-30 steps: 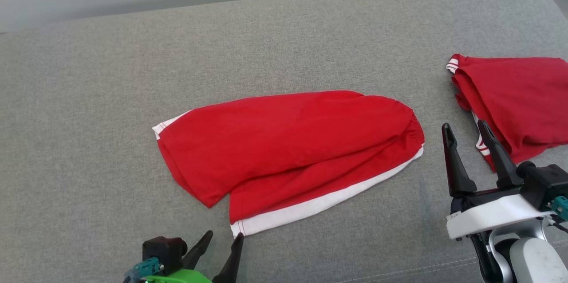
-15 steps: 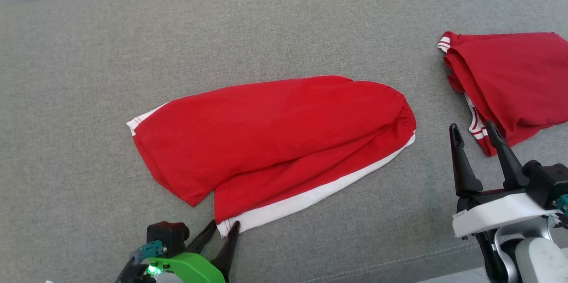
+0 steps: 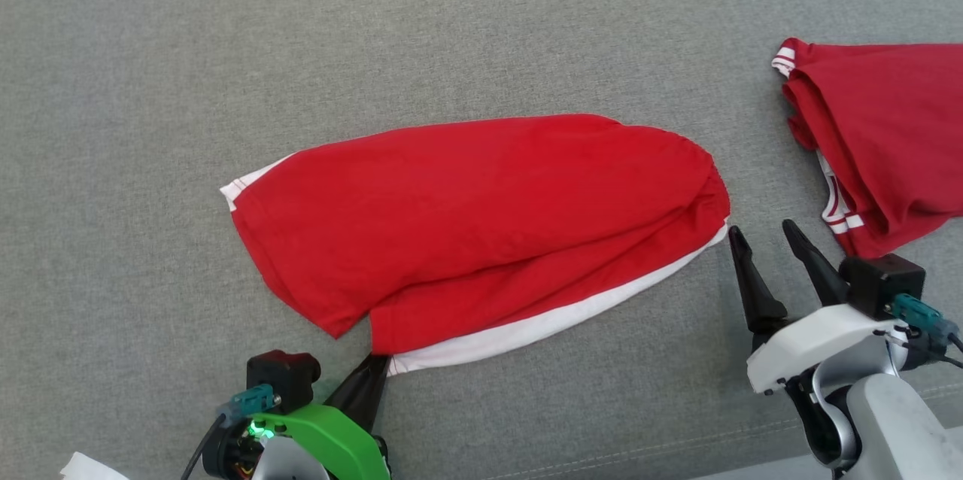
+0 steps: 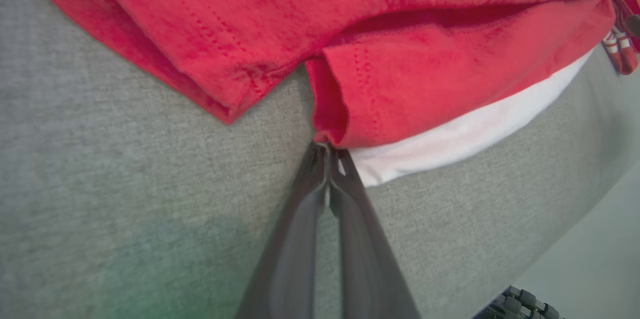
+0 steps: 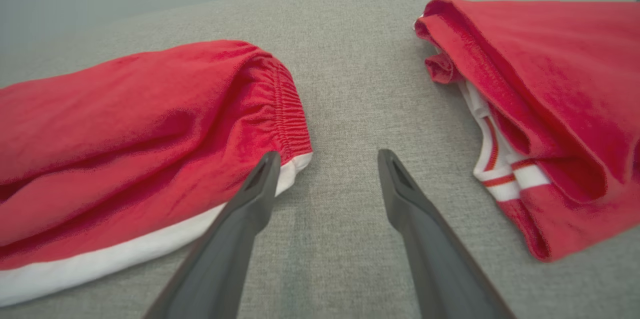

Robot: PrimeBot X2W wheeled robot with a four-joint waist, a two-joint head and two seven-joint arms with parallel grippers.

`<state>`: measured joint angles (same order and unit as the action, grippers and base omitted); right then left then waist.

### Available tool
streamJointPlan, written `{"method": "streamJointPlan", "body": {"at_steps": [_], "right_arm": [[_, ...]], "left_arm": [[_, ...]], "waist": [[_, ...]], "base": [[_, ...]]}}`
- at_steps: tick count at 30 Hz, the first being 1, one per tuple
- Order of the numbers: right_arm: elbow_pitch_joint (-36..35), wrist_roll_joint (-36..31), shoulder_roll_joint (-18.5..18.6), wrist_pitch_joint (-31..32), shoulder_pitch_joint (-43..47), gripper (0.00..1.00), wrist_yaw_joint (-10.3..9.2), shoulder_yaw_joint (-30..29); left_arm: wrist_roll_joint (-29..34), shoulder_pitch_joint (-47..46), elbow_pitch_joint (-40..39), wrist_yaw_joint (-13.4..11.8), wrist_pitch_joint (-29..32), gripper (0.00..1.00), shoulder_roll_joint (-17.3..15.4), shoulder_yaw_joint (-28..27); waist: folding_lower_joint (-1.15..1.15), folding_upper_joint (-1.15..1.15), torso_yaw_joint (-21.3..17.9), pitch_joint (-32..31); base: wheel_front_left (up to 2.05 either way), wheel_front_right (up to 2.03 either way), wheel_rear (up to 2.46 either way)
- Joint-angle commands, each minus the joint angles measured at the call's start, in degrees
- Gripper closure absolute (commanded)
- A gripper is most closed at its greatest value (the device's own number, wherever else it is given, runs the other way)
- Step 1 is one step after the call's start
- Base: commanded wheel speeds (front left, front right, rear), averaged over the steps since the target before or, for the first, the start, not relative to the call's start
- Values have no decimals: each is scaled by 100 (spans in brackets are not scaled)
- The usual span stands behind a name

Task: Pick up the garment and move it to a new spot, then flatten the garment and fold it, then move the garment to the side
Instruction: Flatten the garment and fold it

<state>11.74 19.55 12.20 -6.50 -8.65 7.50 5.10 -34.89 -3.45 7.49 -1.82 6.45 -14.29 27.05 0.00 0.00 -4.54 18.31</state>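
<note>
Left pincer (image 3: 376,369) has closed and now pinches the near left corner of the garment (image 3: 481,217).
The garment lies across the grey cushion (image 3: 150,89), long axis left to right; its free right end sits just beside the spread right pincer (image 3: 761,230).

Note that the left gripper (image 3: 374,373), open beside the garment (image 3: 481,217) a second ago, now has its jaws pressed together on the near-left corner, where the white band (image 3: 466,350) ends. That corner no longer lies flat; it is drawn in between the fingertips. The right gripper (image 3: 761,230) has moved in beside the waistband (image 3: 707,194). The head camera has shifted, so disregard the scene's overall displacement.
</note>
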Motion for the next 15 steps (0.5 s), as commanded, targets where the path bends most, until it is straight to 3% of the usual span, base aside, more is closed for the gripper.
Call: {"method": "streamJointPlan", "body": {"at_steps": [1, 7, 8, 9, 10, 11, 15], "right_arm": [[113, 62, 43, -45, -144, 0, -3, 74], [739, 318, 180, -147, -558, 2, -3, 563], [811, 355, 200, -182, -604, 42, -3, 611], [870, 381, 217, -202, -644, 60, -3, 657], [932, 409, 232, -235, -676, 87, -3, 700], [977, 440, 247, -250, -705, 100, -3, 741], [981, 514, 317, -438, -749, 100, -3, 802]], "left_arm": [[64, -71, 102, -35, 9, 100, -90, -42], [94, -166, 149, -26, -35, 100, -84, -26], [95, -173, 160, -25, -50, 100, -83, -24], [92, -175, 168, -24, -57, 100, -81, -20], [88, -173, 171, -26, -65, 100, -77, -21], [91, -173, 174, -31, -77, 100, -77, -19], [141, -209, 63, -43, -249, 100, -93, -47]], "waist": [[0, 0, 83, 81], [0, 0, 221, 185], [0, 0, 234, 189], [0, 0, 244, 193], [0, 0, 251, 195], [0, 0, 257, 194], [0, 0, 266, 161]], "base": [[0, 0, 0], [0, 0, 0], [0, 0, 0], [0, 0, 0], [0, 0, 0], [0, 0, 0], [0, 0, 0]]}}
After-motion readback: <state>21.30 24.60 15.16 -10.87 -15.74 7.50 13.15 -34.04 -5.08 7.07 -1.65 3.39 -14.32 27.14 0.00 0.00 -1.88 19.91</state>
